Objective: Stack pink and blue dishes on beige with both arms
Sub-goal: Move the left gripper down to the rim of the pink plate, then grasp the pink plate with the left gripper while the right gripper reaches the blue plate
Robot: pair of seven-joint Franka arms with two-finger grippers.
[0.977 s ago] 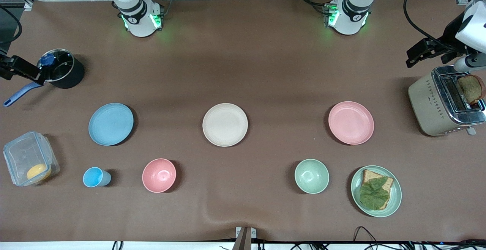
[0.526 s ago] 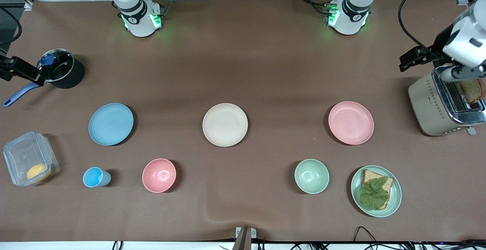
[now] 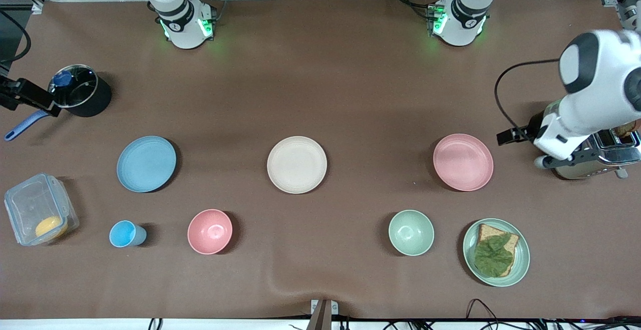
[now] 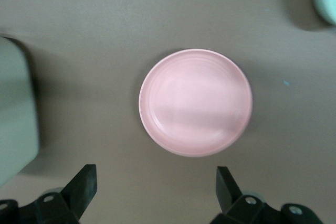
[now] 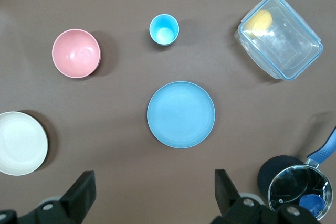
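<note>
The beige plate [image 3: 297, 164] lies mid-surface between the blue plate [image 3: 146, 163], toward the right arm's end, and the pink plate [image 3: 463, 161], toward the left arm's. The left gripper [image 4: 156, 188] hangs beside the pink plate, fingers [image 4: 83, 182] spread wide, empty. The right gripper [image 5: 153, 192] hangs near the pot [image 3: 80, 96], fingers [image 5: 81, 191] likewise apart, blue plate clear of them.

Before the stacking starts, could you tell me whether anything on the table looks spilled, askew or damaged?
Nothing stands out: the pink plate, blue plate and beige plate lie flat, apart and empty.
</note>
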